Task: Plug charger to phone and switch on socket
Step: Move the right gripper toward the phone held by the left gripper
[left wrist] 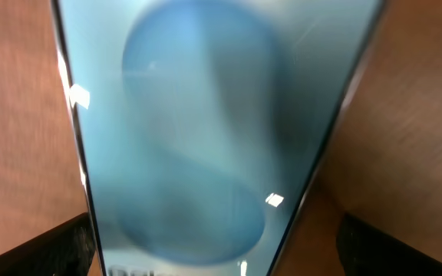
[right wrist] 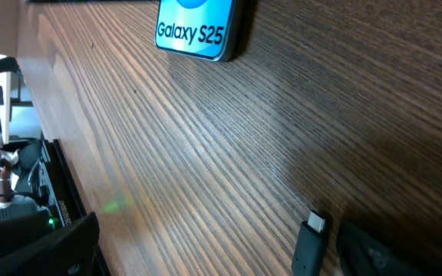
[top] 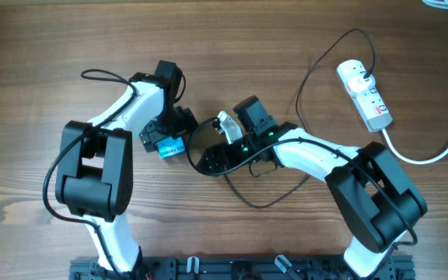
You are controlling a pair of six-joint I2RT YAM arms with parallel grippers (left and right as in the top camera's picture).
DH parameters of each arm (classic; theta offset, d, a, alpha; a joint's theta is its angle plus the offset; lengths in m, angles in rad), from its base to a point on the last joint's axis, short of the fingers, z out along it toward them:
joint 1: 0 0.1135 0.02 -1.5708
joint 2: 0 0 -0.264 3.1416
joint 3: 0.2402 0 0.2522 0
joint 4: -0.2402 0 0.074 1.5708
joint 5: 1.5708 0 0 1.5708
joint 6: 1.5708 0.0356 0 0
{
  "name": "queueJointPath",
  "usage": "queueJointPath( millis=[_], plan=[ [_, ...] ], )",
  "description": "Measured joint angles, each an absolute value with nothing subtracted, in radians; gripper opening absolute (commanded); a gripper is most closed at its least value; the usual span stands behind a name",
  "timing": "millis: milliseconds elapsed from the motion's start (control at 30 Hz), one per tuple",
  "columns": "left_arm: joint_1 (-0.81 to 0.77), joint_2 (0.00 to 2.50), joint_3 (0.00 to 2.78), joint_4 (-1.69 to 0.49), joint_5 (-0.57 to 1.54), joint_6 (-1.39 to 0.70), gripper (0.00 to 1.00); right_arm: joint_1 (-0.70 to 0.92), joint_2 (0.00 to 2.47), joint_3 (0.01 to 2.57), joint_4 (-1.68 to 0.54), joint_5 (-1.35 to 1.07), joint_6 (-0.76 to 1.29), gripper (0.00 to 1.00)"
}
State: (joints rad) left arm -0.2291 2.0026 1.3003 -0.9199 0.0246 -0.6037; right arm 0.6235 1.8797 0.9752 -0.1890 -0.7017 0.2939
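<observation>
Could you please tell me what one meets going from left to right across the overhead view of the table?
phone → right pincer → socket

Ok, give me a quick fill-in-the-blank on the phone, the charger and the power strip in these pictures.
1. The phone screen reads "Galaxy ____".
2. In the overhead view, the white power strip lies toward the table's upper ____ side.
3. The charger cable running from that strip is ____ in colour.
4. The gripper over the phone belongs to the ____ arm.

Missing words: S25; right; black; left.
</observation>
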Motion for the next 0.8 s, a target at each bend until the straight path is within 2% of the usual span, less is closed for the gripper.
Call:
queueJointPath(
  millis=[233, 433, 600, 800],
  plan=[
    [-0.233, 1.999, 1.301, -0.836, -0.072, -0.604, 0.95, 0.624, 1.880, 0.977, -0.190, -0.694, 0.294, 1.00],
    [-0.236, 1.999, 1.302, -0.810, -0.101, -0.607, 0.75, 0.624, 1.880, 0.977, -0.189, -0.691, 0.294, 1.00],
    [-0.234, 1.999, 1.302, -0.815, -0.088, -0.612, 0.65, 0.624, 1.880, 0.982, -0.157, -0.680, 0.294, 1.00],
    [-0.226, 1.997, 1.303, -0.819, -0.033, -0.533, 0.65, 0.624, 1.881, 1.056, -0.132, -0.680, 0.314, 1.00]
  ],
)
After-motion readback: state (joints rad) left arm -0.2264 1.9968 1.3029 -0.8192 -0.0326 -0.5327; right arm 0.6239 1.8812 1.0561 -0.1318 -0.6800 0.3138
